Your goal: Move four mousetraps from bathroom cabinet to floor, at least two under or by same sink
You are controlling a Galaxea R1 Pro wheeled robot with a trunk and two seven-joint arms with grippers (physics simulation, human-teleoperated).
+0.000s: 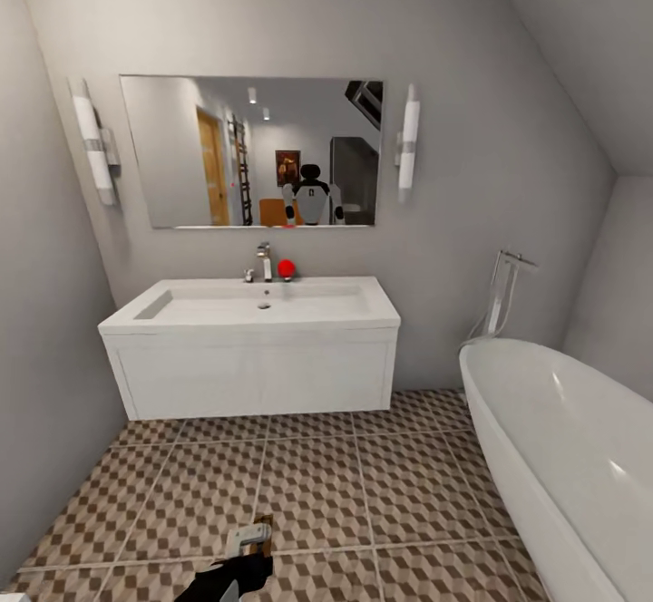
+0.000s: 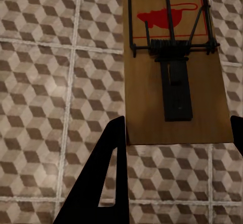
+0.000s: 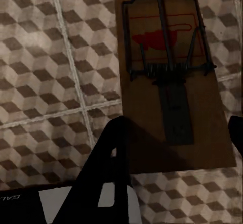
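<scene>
Mousetraps (image 2: 174,67) (image 3: 169,77) sit between each wrist's spread fingers (image 2: 104,178) above bathroom floor (image 1: 363,484).

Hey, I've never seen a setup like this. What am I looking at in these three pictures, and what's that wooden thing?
It's a simulated wheeled robot with two arms; you can see it reflected in the mirror. The wide picture comes from its head camera, facing the sink, with a bathtub beside it and a patterned tile floor. The other two come from wrist cameras, each looking along a claw. The left claw grips a mousetrap above the tiles, and the right claw grips a second mousetrap.
</scene>
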